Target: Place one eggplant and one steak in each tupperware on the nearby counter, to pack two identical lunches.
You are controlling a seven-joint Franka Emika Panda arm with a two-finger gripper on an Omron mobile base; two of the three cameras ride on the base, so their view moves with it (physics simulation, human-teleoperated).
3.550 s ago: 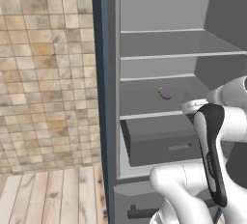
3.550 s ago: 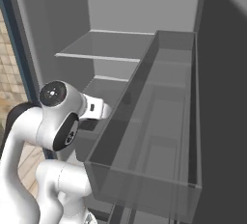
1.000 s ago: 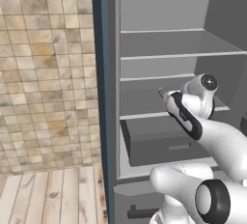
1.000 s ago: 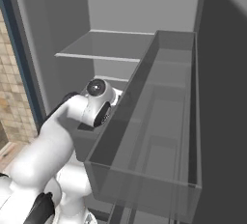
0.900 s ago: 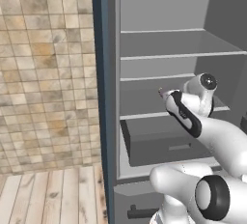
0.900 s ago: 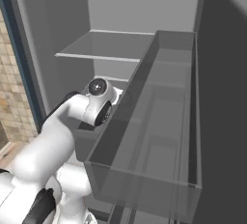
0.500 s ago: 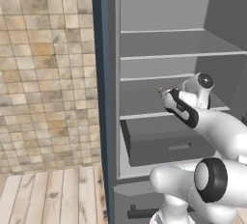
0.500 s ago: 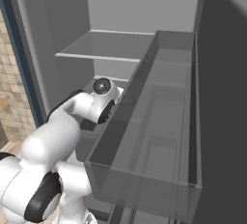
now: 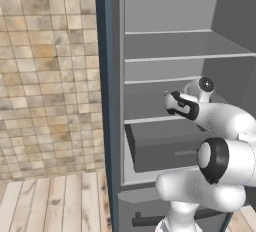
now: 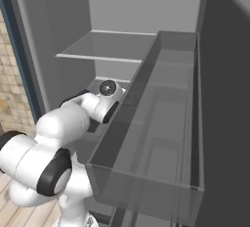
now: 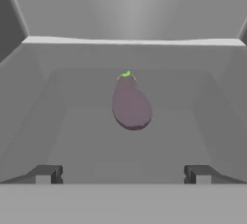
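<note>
— Where's the eggplant (image 11: 130, 103)?
— Lying on the fridge shelf (image 11: 87, 141), straight ahead of the hand (image 11: 123, 174), green stem end pointing away.
— And the hand?
— Spread wide, fingertips (image 11: 47, 173) well apart, gripping nothing, short of the eggplant.

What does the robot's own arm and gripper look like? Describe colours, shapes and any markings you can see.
The arm is made of glossy white, rounded tube-like segments, joined by round dark grey to black joint caps. One small cap near the wrist has a pale centre. Dark trim runs along the wrist section. The gripper has two small, dark grey, blocky finger tips. No cables or lettering are visible.
</note>
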